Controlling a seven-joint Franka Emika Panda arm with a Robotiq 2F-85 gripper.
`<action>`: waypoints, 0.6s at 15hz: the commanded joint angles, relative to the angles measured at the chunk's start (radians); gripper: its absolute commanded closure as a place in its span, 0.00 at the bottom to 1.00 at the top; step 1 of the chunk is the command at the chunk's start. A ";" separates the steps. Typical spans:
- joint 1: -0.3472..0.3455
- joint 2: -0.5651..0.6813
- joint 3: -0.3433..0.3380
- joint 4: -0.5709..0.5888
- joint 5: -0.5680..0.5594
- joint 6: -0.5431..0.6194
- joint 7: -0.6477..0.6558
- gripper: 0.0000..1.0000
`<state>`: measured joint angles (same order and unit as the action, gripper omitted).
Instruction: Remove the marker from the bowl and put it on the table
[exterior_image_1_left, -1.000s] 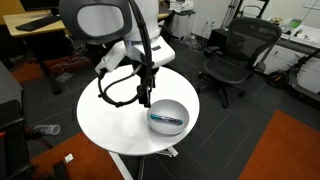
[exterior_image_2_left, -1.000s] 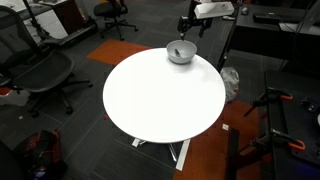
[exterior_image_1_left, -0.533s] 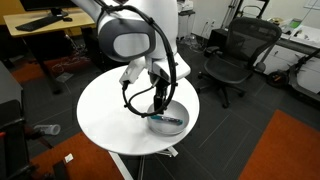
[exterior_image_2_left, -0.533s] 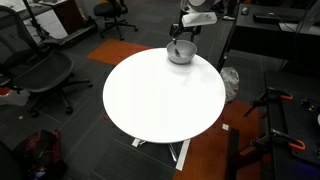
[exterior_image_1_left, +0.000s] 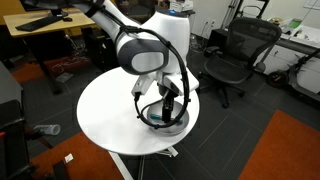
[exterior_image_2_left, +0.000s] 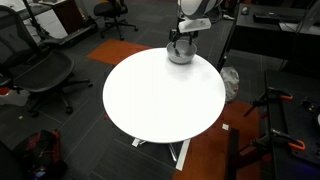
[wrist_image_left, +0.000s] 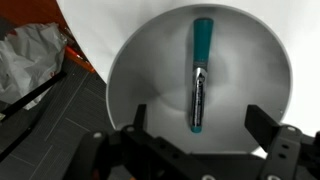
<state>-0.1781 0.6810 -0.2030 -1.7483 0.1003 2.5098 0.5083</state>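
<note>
Teal marker (wrist_image_left: 200, 75) flat in the shiny silver bowl (wrist_image_left: 150, 70), end effector (wrist_image_left: 198, 125) spread wide over it

marker (wrist_image_left: 201, 48): teal ends, silver-dark middle; bowl (wrist_image_left: 150, 85): plain silver-grey; table (exterior_image_2_left: 160, 100): plain white; gripper (wrist_image_left: 198, 128): black; floor (exterior_image_1_left: 245, 122): dark grey, orange patch (exterior_image_1_left: 290, 150) at 4 o'clock of table

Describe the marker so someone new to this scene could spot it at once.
Find the round white table; a shiny silver bowl sits near its edge. Lying inside is the marker, a thin stick, teal at both ends and silver-dark in the middle, the only thing in the bowl.
</note>
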 joint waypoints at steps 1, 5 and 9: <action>-0.009 0.050 -0.004 0.073 0.027 -0.073 -0.040 0.00; -0.017 0.091 0.001 0.112 0.031 -0.108 -0.049 0.00; -0.019 0.132 -0.001 0.146 0.028 -0.117 -0.047 0.00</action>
<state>-0.1889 0.7785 -0.2042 -1.6586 0.1004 2.4349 0.4960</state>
